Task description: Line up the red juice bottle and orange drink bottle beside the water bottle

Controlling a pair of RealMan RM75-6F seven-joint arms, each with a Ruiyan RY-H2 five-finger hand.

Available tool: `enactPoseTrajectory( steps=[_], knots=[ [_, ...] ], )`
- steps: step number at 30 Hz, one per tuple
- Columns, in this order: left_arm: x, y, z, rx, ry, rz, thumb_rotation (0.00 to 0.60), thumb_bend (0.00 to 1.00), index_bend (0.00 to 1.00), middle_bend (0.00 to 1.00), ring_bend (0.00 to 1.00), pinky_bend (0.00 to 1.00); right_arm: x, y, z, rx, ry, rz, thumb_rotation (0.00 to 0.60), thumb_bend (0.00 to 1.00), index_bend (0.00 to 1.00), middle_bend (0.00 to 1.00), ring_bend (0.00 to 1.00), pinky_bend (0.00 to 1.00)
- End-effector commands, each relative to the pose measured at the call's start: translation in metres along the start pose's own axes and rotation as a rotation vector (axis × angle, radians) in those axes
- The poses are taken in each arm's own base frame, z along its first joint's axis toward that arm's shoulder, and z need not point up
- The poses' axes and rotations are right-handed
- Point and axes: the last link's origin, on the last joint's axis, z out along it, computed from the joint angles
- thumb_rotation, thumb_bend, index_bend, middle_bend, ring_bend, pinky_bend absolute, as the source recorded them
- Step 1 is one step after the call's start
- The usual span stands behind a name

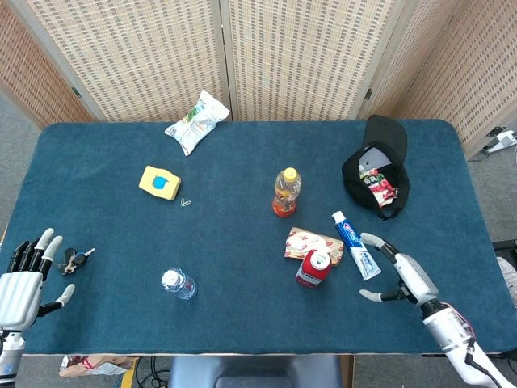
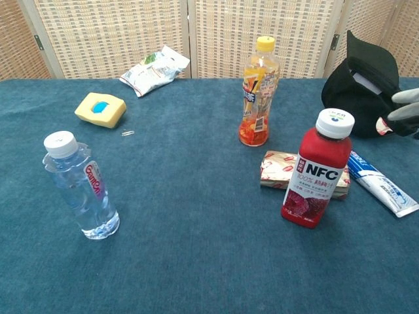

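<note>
Here the right robot hand (image 1: 404, 275) is over the desk (image 1: 242, 250) near its front right part, with fingers spread apart and nothing in it; its fingertips (image 2: 404, 104) also show at the right edge of the chest view. Just beside it lies a toothpaste tube (image 1: 355, 244), and next to the tube the red juice bottle (image 1: 313, 268) stands upright, touching a small red-patterned packet (image 1: 311, 244) behind it. The orange drink bottle (image 1: 286, 191) stands upright further back, near the middle of the desk. The water bottle (image 1: 178, 284) stands well apart from both, toward the front left. The left robot hand (image 1: 23, 283) is held over the front left corner, fingers apart and holding nothing, with a bunch of keys (image 1: 74, 259) just beside it. A yellow sponge (image 1: 159, 182) and a snack bag (image 1: 197, 120) lie toward the back left, and a black cap (image 1: 376, 168) lies toward the back right edge.
</note>
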Motion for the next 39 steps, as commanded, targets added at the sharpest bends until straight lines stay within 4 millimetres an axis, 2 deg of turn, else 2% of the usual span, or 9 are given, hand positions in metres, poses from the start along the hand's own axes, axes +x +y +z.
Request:
enactPoseTrajectory(
  steps=[1, 14, 27, 31, 36, 39],
  knots=[
    [0.0, -0.001, -0.001, 0.003, 0.0, -0.001, 0.6, 0.24, 0.0, 0.0, 0.0, 0.02, -0.019, -0.005, 0.023, 0.046, -0.07, 0.076, 0.6, 0.0, 0.11, 0.15, 0.09, 0.17],
    [0.002, -0.004, -0.004, 0.008, 0.002, -0.006, 0.6, 0.24, 0.0, 0.0, 0.0, 0.02, -0.055, -0.007, 0.061, 0.14, -0.09, 0.176, 0.6, 0.0, 0.11, 0.15, 0.09, 0.17],
    [0.001, -0.003, -0.005, 0.003, -0.004, -0.009, 0.6, 0.24, 0.0, 0.0, 0.0, 0.02, -0.073, -0.001, 0.075, 0.172, -0.13, 0.187, 0.6, 0.0, 0.11, 0.19, 0.09, 0.17],
    [0.001, -0.002, -0.005, 0.001, -0.01, -0.019, 0.6, 0.24, 0.0, 0.0, 0.0, 0.02, -0.077, 0.0, 0.079, 0.175, -0.121, 0.21, 0.6, 0.0, 0.16, 0.24, 0.12, 0.17],
    [0.002, -0.003, -0.005, -0.001, -0.009, -0.02, 0.6, 0.24, 0.0, 0.0, 0.0, 0.02, -0.082, 0.002, 0.084, 0.183, -0.11, 0.232, 0.6, 0.08, 0.22, 0.29, 0.16, 0.19],
    [0.002, -0.003, -0.005, 0.001, -0.009, -0.023, 0.6, 0.24, 0.0, 0.0, 0.0, 0.02, -0.084, 0.003, 0.086, 0.184, -0.103, 0.245, 0.6, 0.19, 0.27, 0.32, 0.19, 0.22]
  ],
)
